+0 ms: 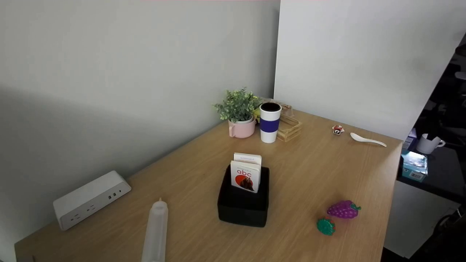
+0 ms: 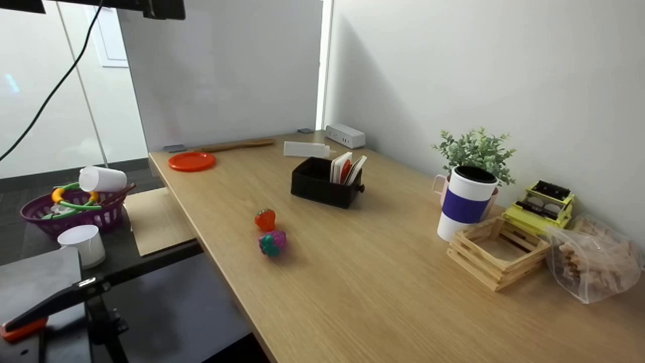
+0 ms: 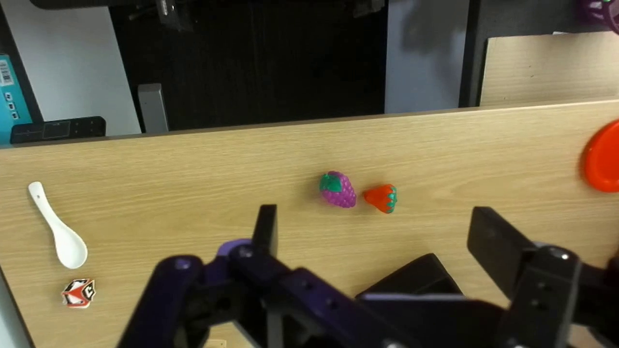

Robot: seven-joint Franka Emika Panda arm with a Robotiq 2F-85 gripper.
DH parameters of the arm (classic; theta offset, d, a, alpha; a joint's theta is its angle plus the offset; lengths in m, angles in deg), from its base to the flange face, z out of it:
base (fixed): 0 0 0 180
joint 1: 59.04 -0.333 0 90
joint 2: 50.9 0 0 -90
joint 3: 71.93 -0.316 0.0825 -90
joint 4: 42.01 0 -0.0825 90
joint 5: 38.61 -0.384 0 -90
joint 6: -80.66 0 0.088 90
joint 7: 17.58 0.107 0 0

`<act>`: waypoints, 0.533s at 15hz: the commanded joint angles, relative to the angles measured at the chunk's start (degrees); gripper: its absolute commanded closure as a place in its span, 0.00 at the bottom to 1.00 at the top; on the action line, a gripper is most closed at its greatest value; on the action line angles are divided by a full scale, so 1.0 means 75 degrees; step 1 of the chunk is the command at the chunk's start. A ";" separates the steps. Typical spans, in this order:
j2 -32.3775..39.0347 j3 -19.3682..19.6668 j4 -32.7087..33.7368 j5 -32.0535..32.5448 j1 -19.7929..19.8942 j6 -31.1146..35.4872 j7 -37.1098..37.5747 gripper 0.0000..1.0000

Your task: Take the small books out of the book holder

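The small books stand upright, leaning, in the black book holder [image 1: 243,215]. The front book [image 1: 245,176] has a white cover with "abc" and a red picture. Another white book [image 1: 251,158] stands behind it. In an exterior view the holder [image 2: 318,187] shows the white books [image 2: 338,168] at one end, one tilted outward [image 2: 356,170]. In the wrist view only a corner of the holder [image 3: 416,276] shows below my gripper; the books are hidden there. My gripper [image 3: 377,215] is open and empty, above the table and apart from the holder.
A purple berry toy [image 3: 339,191] and a strawberry toy [image 3: 382,198] lie near the table edge. A bottle [image 1: 156,233] lies beside the holder. A tall cup [image 2: 464,204], a plant [image 2: 476,154] and a wooden crate [image 2: 499,254] stand by the wall. A red plate [image 2: 191,161] lies farther off.
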 commanded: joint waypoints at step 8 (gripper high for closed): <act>0.2806 -0.0365 0.1315 -0.0319 -0.0301 0.0448 -0.0162 0.00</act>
